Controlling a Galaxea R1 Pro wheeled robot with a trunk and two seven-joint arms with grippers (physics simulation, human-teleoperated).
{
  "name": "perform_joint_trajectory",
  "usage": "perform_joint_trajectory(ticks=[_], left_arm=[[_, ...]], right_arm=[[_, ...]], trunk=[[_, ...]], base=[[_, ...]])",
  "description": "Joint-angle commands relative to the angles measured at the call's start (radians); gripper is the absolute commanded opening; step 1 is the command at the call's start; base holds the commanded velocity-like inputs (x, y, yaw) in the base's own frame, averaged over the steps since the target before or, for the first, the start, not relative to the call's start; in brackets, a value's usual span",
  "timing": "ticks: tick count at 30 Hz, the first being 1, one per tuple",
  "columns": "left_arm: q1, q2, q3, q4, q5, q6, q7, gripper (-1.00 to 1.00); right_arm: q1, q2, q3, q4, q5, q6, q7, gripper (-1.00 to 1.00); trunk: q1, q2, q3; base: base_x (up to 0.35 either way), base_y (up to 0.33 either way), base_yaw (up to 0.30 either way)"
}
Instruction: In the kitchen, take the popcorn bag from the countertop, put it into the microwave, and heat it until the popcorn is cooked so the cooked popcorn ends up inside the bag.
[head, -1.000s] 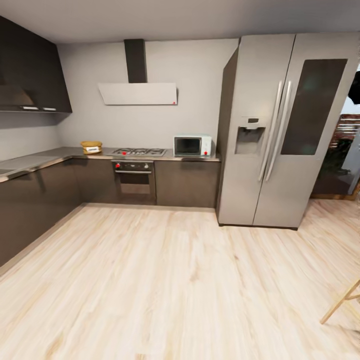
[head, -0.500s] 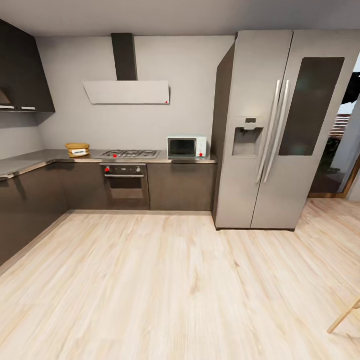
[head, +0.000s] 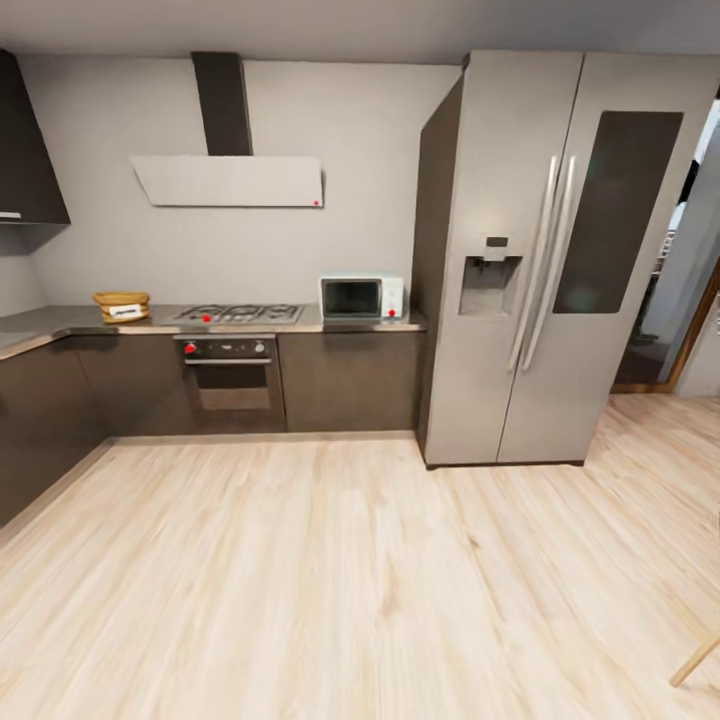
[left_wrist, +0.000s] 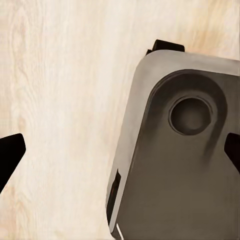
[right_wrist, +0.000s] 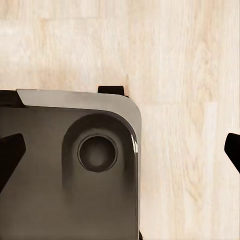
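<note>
The view has swung to the right, so the popcorn bag (head: 121, 306) on the countertop (head: 50, 322) now sits far left, well apart from the microwave (head: 362, 297), and with both grippers' fingers spread and empty, more turning could lose it.

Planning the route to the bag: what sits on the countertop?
On the countertop: the popcorn bag at its left, the gas hob mid, the microwave beside the fridge. The bag's inside is too small to tell.
</note>
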Motion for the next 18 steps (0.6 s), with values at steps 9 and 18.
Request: perform_joint_trajectory(ticks=[9,18], left_arm=[[-0.001,0.0,0.004,-0.002,0.0,0.006,0.0,1.0],[-0.001,-0.002,0.004,-0.002,0.0,0.006,0.0,1.0]], right_arm=[[-0.001,0.0,0.0,0.001,0.0,-0.003,0.0,1.0],[-0.001,0.0,0.0,0.001,0.0,-0.003,0.0,1.0]], trunk=[[0.001,0.0,-0.001],[0.001,0.0,-0.001]], base=[[0.308,0.151,-0.115],[0.311,0.13,-0.003]])
